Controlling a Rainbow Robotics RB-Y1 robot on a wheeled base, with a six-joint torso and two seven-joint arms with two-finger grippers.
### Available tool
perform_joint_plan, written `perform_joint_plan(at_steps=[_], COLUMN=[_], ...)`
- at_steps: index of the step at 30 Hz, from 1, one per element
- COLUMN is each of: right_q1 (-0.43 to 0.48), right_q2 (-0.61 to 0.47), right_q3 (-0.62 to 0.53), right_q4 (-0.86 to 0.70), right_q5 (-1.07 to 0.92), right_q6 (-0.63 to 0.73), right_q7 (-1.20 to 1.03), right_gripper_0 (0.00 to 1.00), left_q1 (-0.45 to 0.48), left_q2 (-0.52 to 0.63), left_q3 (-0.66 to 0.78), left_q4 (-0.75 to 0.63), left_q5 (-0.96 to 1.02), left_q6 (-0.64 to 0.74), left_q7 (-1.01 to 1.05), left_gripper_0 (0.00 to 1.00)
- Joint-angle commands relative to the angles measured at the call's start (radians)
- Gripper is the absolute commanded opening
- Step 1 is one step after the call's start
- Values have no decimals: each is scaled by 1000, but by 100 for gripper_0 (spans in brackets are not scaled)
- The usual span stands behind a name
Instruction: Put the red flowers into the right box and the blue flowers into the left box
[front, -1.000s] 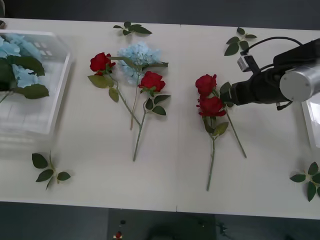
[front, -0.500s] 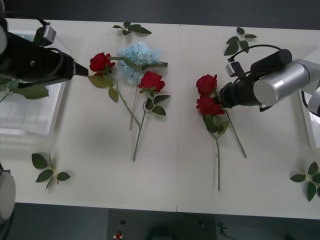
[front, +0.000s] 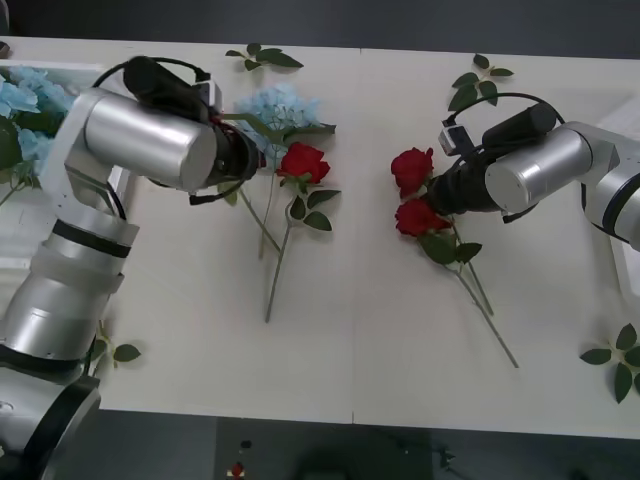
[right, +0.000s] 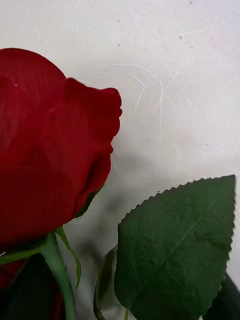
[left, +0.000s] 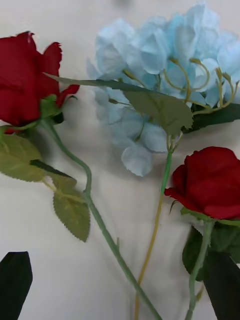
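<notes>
Two red flowers lie mid-table on the right, one (front: 412, 168) behind the other (front: 420, 217). My right gripper (front: 434, 195) sits right against them; its wrist view has a red bloom (right: 45, 150) and a green leaf (right: 175, 240) very close. My left gripper (front: 248, 155) hovers at the left cluster: a blue flower (front: 282, 108) (left: 160, 90), a rose (front: 305, 160) (left: 212, 182) and another rose (left: 27, 80) hidden under the arm in the front view. More blue flowers (front: 25, 100) lie in the left box (front: 25, 225). The right box (front: 630, 275) peeks in at the right edge.
Loose green leaf sprigs lie at the back (front: 265, 57), back right (front: 480, 80), front right (front: 620, 360) and front left (front: 110, 352). The long stems of the right roses reach toward the front right (front: 490, 320). My left arm crosses over the left box.
The left arm swung in from the left box to over the left flower cluster. The right gripper pushed closer to the two roses, and the lower rose's stem swung toward the front right.
</notes>
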Motion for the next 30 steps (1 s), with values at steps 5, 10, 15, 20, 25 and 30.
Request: perform_joint_plan(at_steps=[5,10,15,20,25,30], right_q1=[-47,-47,-55,-56,-56,-58], right_q2=[2,2,-29,-125,-260,-429], right_q3=[-1,1,-1,-28,-64,-84], right_q4=[-1,-3,-24,-82,-139,-191], right_q5=[-8,-17,-35,-116,-201,-264], right_q6=[-9,-18,-19,-18,24,79], right_q7=[-48,-48,-52,-58,-48,-35], right_gripper_0=[0,0,0,0,0,0], left_q1=[-15,-13,-13,-15,-15,-13], left_q2=[0,-11,-11,-11,-11,-11], left_q3=[-58,-75,-104,-135,-157,-177], left_q4=[145,202,240,273,291,299], left_q5=[-112,-147,-155,-169,-160,-154], left_q6=[-184,-245,-280,-300,-300,-300], left_q7=[106,120,131,142,145,145], left_gripper_0=[100,100,100,100,100,92])
